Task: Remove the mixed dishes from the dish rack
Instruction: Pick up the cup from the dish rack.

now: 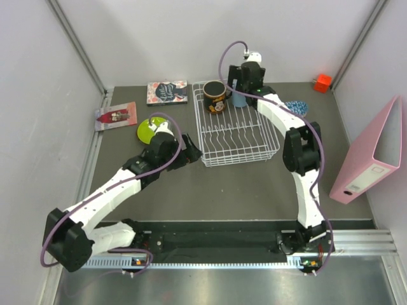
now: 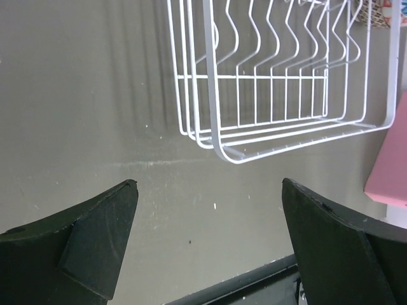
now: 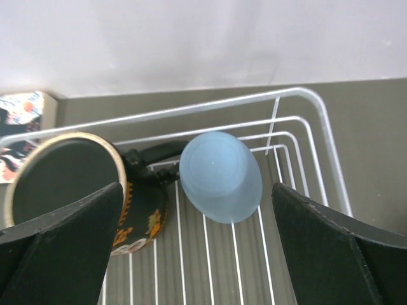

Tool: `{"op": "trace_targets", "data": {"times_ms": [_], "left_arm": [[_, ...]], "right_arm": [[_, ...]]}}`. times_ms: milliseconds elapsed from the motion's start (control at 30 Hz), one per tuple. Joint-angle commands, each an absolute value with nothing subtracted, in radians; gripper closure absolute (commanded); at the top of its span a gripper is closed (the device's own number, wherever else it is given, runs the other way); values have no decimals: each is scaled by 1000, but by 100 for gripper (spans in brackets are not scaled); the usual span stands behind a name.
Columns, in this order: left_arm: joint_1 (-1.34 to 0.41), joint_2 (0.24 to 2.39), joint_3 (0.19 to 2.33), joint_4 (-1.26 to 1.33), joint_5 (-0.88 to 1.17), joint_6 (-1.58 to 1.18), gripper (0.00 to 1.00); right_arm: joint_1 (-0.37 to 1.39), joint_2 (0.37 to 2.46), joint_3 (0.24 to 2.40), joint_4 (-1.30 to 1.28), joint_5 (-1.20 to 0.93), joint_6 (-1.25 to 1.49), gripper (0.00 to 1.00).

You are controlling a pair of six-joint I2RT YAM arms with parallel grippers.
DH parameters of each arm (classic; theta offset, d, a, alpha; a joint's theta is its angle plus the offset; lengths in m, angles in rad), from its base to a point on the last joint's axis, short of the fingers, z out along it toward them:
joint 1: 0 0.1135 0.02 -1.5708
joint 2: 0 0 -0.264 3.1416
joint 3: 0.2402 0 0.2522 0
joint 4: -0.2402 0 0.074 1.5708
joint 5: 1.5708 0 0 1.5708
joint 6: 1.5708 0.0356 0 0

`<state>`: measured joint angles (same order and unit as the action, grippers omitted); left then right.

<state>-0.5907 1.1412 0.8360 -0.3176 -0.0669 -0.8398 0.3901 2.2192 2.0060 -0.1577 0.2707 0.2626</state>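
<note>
The white wire dish rack (image 1: 236, 130) stands mid-table. In its far left corner stands the black cartoon mug (image 1: 215, 96), with the pale blue cup (image 1: 238, 100) beside it. In the right wrist view the cup (image 3: 220, 176) lies bottom-up and tilted next to the mug (image 3: 70, 184). My right gripper (image 1: 241, 91) hangs open just above the cup (image 3: 197, 185), touching nothing. My left gripper (image 1: 193, 151) is open and empty over bare table (image 2: 208, 184) at the rack's near left corner (image 2: 222, 149). The lime-green plate (image 1: 148, 130) lies left of the rack, partly under my left arm. The blue-dotted bowl (image 1: 297, 107) sits right of the rack.
Two printed cards (image 1: 167, 92) (image 1: 116, 115) lie at the back left. A small orange-red block (image 1: 323, 82) sits in the back right corner. A pink binder (image 1: 372, 152) stands at the right, also showing in the left wrist view (image 2: 391, 171). Walls close the sides.
</note>
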Motion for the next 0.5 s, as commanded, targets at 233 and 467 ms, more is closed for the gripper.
{"op": "trace_targets", "data": {"times_ms": [233,467], "left_arm": [[-601,1121,753,-267,-12,-864,1],[-604,1104,741,-267,-35,-856,1]], "right_arm": [[376,2353,2156,-158,276,290,0],[370,2414,2200,-172,301,290,0]]}}
